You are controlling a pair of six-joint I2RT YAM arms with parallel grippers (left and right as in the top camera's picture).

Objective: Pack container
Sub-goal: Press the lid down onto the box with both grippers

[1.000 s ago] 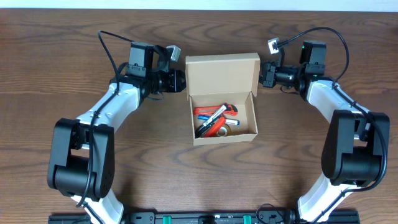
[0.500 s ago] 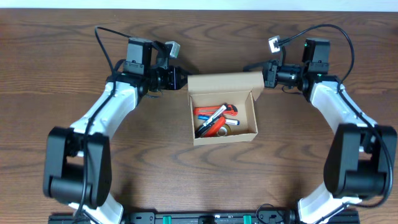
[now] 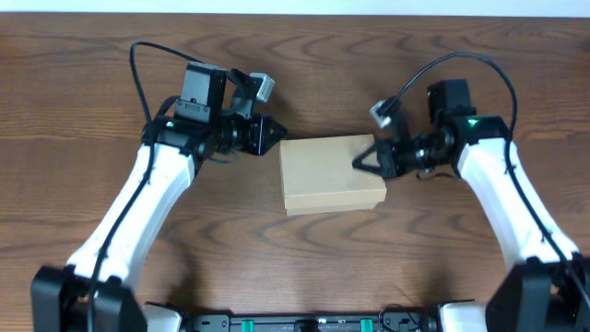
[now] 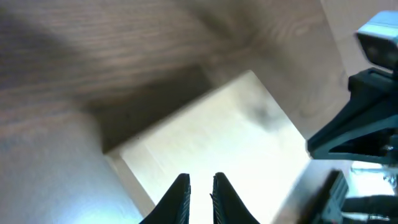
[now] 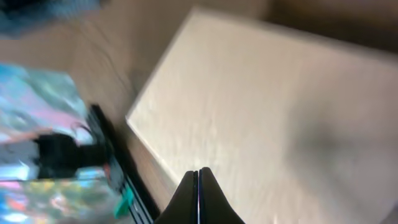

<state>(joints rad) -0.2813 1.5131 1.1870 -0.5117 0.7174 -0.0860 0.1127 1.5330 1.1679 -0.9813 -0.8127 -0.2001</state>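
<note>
The container, a tan cardboard box, lies at the table's middle with its flap lid down, so its contents are hidden. My left gripper is at the box's far left corner, fingers almost together with nothing between them. In the left wrist view the fingers hang over the pale lid. My right gripper is shut and its tip rests over the lid's right part. In the right wrist view the shut fingers sit just above the lid.
The dark wooden table surrounds the box. The right arm's black gripper body shows in the left wrist view, close beside the box. A black rail with green clips runs along the table's front edge.
The lid, upright a second ago, has folded down over the markers and the box is now shut. Both grippers moved back with it, the right one onto the lid.
</note>
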